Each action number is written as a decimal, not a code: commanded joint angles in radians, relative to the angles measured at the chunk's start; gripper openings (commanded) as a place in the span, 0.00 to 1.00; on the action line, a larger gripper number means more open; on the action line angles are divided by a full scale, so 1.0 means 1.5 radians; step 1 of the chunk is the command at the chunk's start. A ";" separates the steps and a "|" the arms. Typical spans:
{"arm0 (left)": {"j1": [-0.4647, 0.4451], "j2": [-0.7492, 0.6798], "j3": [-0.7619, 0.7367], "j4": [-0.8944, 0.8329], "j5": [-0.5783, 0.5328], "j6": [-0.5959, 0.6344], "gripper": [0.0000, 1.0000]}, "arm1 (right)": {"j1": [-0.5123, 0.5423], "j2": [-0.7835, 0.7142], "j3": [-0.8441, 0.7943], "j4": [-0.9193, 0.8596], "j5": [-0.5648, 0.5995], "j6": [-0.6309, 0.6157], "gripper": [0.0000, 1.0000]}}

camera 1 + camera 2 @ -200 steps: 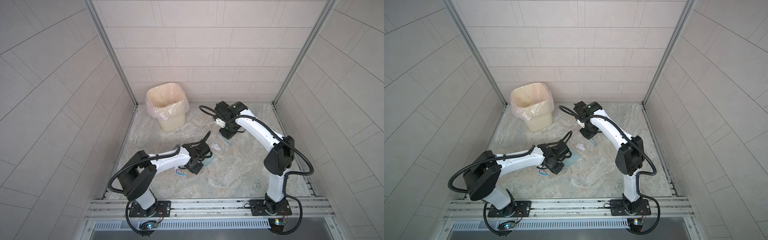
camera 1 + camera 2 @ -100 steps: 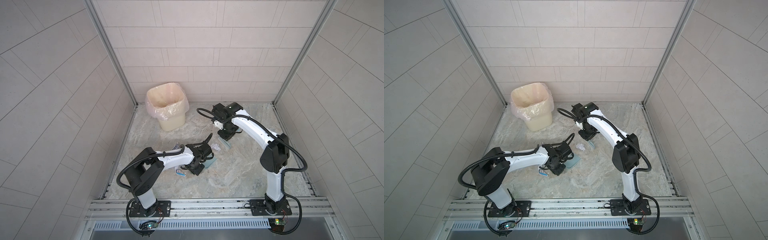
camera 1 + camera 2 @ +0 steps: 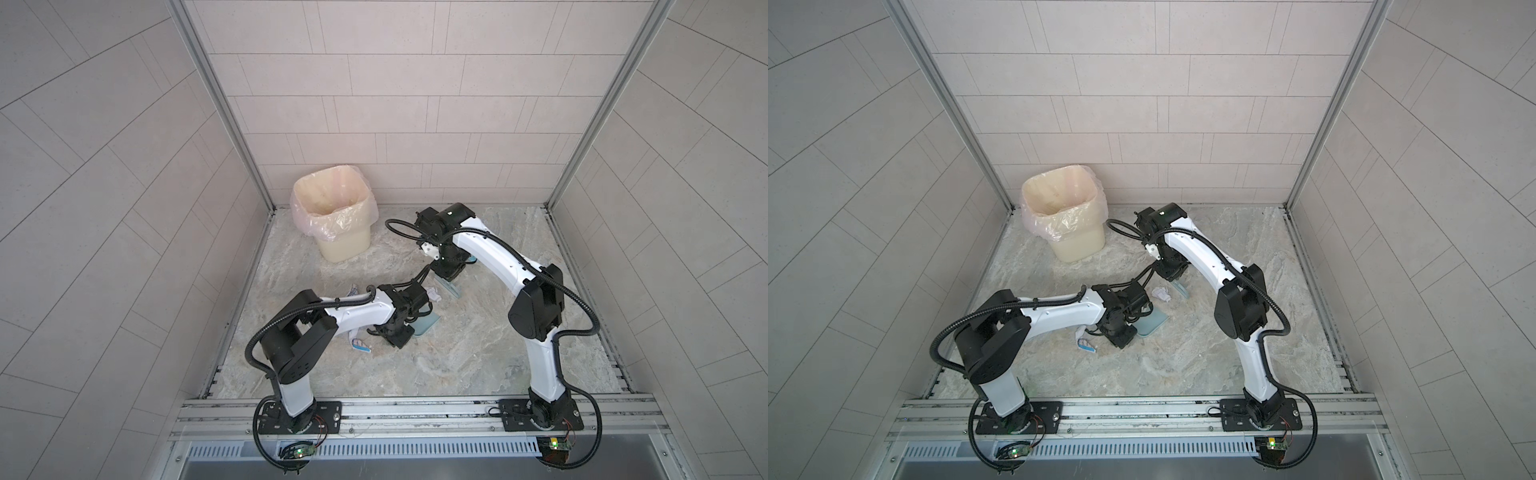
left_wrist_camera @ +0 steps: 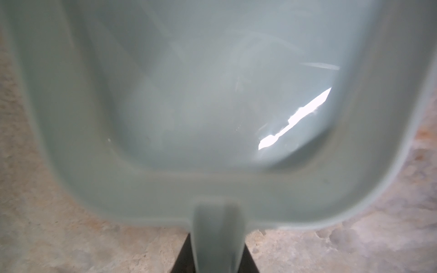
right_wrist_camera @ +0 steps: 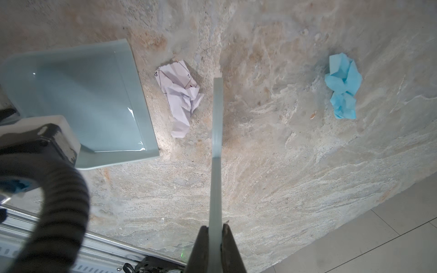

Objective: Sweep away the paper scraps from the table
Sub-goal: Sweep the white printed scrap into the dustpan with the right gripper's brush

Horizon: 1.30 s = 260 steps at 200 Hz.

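**Desk:** Start at your claws. What have they got?

**Operator:** My right gripper (image 5: pixel 214 247) is pinched tight on the thin handle of the brush (image 5: pixel 216 141). In the right wrist view I see both dark fingers (image 5: pixel 200 250) pressed against the pale strip, with no gap. My left gripper (image 4: pixel 216 260) is clamped on the dustpan (image 4: pixel 189 106). Its handle runs down between my two black fingers (image 4: pixel 184 260).

**Desk:** And just past the brush?

**Operator:** A white crumpled scrap (image 5: pixel 181 99) with printed lines lies on the table (image 5: pixel 272 177), between the brush and the open lip of the dustpan. It is near both and, as far as I can see, touches neither. On the brush's other side, well apart, lies a light blue scrap (image 5: pixel 343 87).

**Desk:** Is the pan down on the table?

**Operator:** I cannot tell. The lip sits low over the marbled top, and my left wrist view is too blurred to show contact.

**Desk:** Now the wider scene.

**Operator:** In both top views my two arms meet near the table's middle, with the white crumpled scrap (image 3: pixel 434 295) (image 3: pixel 1160 294) between the grippers. More paper scraps (image 3: pixel 358 343) (image 3: pixel 1086 344), white with blue print, lie just beside my left forearm on the near side. Another bit (image 3: pixel 353 289) peeks out on its far side. A bin (image 3: pixel 345 245) with a plastic liner stands in the far left corner, well apart from all the scraps.
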 commanded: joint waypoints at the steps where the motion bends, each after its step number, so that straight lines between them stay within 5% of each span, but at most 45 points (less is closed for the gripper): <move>1: 0.000 0.012 0.012 -0.013 0.007 0.006 0.00 | 0.014 0.011 0.020 -0.046 0.000 -0.014 0.00; 114: 0.002 0.026 0.014 -0.014 0.006 0.010 0.00 | 0.041 -0.041 0.010 -0.093 -0.175 -0.024 0.00; 197: 0.002 0.020 0.009 -0.013 -0.001 0.008 0.00 | 0.012 -0.055 0.007 -0.093 -0.104 -0.011 0.00; 260: 0.002 0.017 0.009 -0.013 -0.005 0.007 0.00 | 0.039 -0.041 -0.010 -0.101 -0.145 -0.019 0.00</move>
